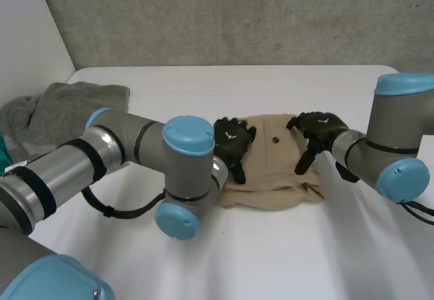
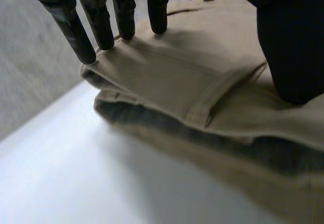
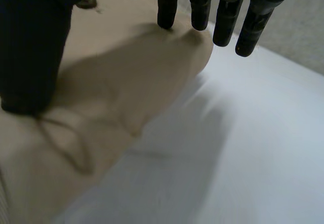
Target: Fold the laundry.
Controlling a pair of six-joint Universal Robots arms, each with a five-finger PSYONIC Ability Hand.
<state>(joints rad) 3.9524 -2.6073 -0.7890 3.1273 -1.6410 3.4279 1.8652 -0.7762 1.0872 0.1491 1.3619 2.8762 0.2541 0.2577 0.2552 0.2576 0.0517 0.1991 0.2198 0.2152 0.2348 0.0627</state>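
Observation:
A folded tan garment (image 1: 274, 167) with a dark button (image 1: 275, 139) lies at the table's middle. My left hand (image 1: 232, 144) rests on its left edge, open. In the left wrist view its straight fingers (image 2: 101, 26) press on the folded tan garment (image 2: 202, 82) near a pocket seam, and the thumb lies further along the cloth. My right hand (image 1: 317, 130) sits on the garment's right edge, open. Its fingertips (image 3: 169, 3) touch the rounded edge of the tan garment (image 3: 111, 82), with the thumb planted on the cloth.
A crumpled grey towel (image 1: 61, 110) lies at the far left of the white table (image 1: 271, 246). A bit of green cloth (image 1: 3, 154) shows at the left border. Both arms reach in over the table's near half.

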